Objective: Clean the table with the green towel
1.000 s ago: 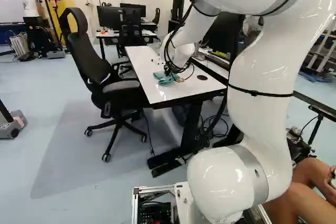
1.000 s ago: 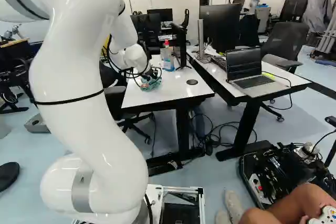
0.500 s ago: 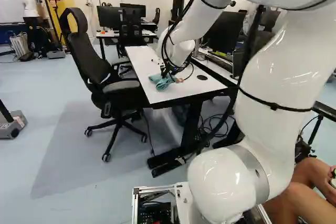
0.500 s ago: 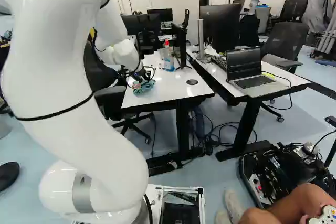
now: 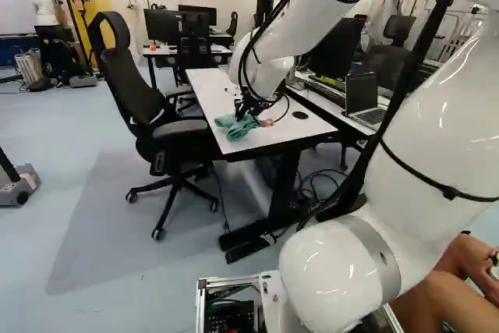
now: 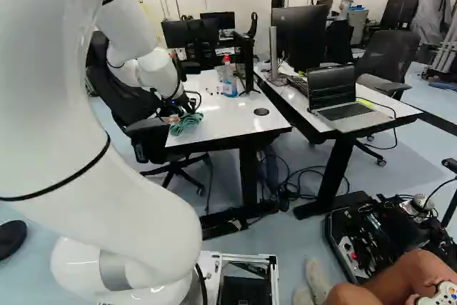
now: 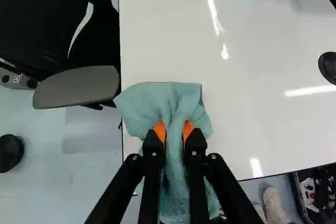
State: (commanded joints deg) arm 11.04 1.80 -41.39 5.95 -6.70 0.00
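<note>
I have the fingers (image 7: 159, 131) clamped on the green towel (image 7: 140, 104), a bunched fold of it pinched between the orange pads. Towel position: on the white surface (image 7: 252, 93), close to its near corner, at the edge beside the black chair (image 5: 129, 87). Farther along the surface, in the right base view, I note a clear bottle (image 6: 230, 86) of blue liquid with a red top; a round black cap (image 6: 261, 111) sits to its right, nearer me. An open laptop (image 6: 344, 113) rests on the adjoining desk (image 6: 396, 111).
</note>
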